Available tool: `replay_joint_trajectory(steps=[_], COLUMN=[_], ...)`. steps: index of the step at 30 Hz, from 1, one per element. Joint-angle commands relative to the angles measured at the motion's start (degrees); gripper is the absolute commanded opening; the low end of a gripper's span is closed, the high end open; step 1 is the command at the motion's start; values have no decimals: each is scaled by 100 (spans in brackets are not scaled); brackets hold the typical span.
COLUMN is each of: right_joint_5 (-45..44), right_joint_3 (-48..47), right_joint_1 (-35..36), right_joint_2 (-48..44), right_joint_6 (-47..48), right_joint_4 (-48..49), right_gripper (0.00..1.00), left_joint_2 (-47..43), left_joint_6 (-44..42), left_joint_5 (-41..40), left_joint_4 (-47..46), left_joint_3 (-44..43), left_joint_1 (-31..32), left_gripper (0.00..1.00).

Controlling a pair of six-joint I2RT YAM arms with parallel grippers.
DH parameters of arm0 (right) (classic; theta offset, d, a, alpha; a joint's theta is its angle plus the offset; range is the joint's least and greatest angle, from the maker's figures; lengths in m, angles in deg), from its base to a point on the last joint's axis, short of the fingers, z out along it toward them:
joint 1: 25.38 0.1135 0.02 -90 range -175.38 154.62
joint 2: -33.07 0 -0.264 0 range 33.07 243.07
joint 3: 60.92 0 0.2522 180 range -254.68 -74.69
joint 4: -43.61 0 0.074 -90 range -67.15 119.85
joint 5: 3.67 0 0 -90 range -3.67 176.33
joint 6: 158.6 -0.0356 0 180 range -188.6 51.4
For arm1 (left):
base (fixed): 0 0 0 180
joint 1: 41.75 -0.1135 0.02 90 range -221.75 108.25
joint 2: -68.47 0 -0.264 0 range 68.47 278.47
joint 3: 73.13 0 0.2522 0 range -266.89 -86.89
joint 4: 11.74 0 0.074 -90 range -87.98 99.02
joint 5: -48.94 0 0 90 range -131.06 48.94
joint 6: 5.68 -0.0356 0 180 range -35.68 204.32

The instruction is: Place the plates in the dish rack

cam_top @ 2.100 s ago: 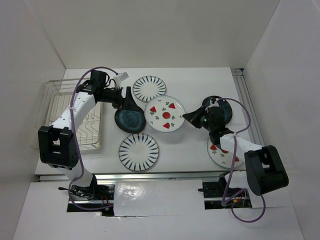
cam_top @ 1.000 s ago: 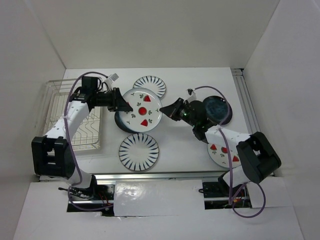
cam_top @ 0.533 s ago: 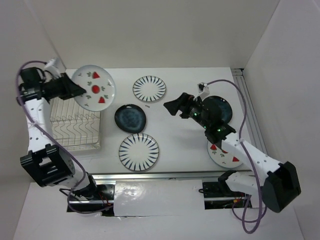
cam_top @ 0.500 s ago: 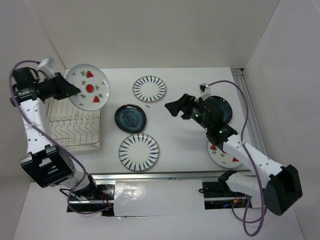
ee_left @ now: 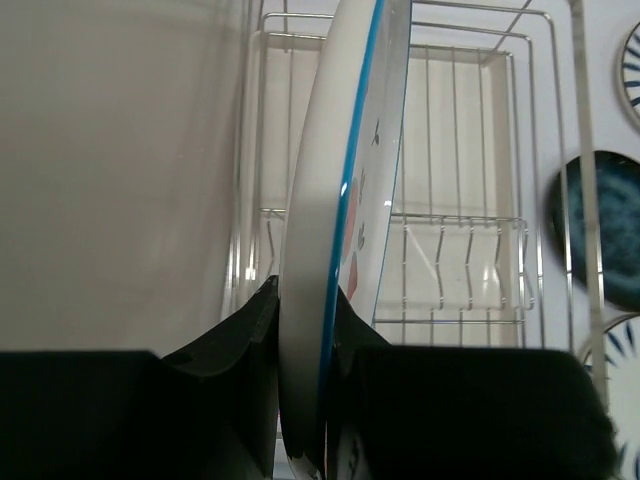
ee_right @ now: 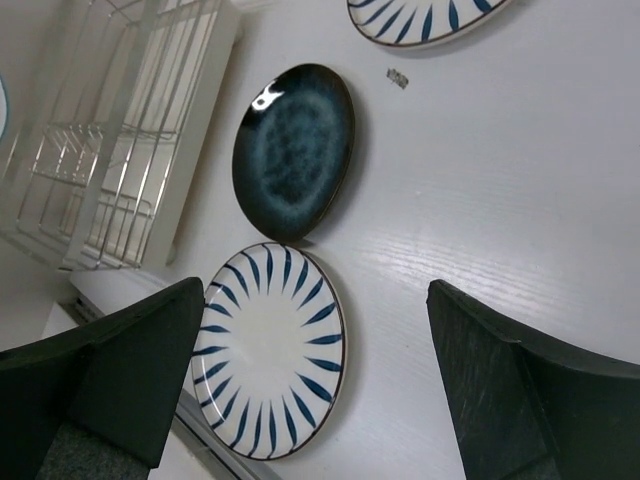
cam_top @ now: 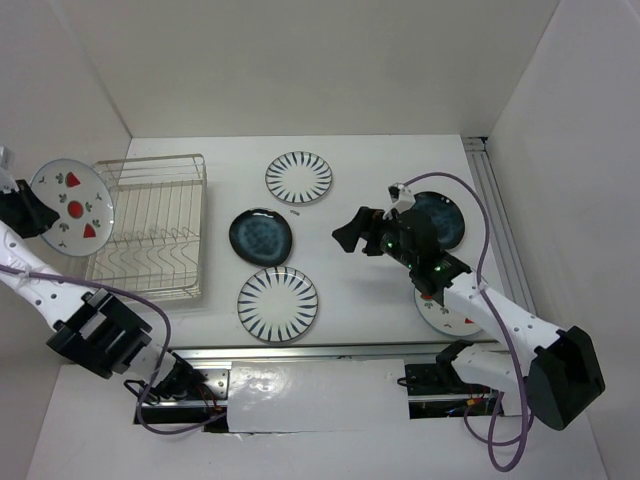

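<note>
Swinging wide, the left gripper, clamped on the rim of a watermelon plate, has carried it out beyond the dish rack, which sits ahead of its fingers with no plate in it yet. Half a second ago that plate hung over the rack's back corner. It is tilted, not yet on edge, but slotting looks next. The right gripper hovers with jaws spread and empty, a blue plate ahead of it.
</note>
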Motion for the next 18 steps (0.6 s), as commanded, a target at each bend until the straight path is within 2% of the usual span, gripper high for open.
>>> replay_joint_trajectory(steps=[1, 9, 18], right_joint_5=[85, -266, -573], right_joint_3=[60, -160, -212], right_joint_1=[136, 681, 1015], right_joint_2=[226, 727, 938], right_joint_6=[126, 231, 232], right_joint_4=[274, 274, 406], right_gripper=[99, 99, 99], left_joint_2=[-321, -902, -850], left_joint_6=[-800, -1353, -1468], left_joint_5=[578, -345, -399], left_joint_4=[-372, -1349, -1482], left_joint_3=[-55, 921, 1036], left_joint_1=[-135, -319, -425], left_gripper=[0, 0, 0])
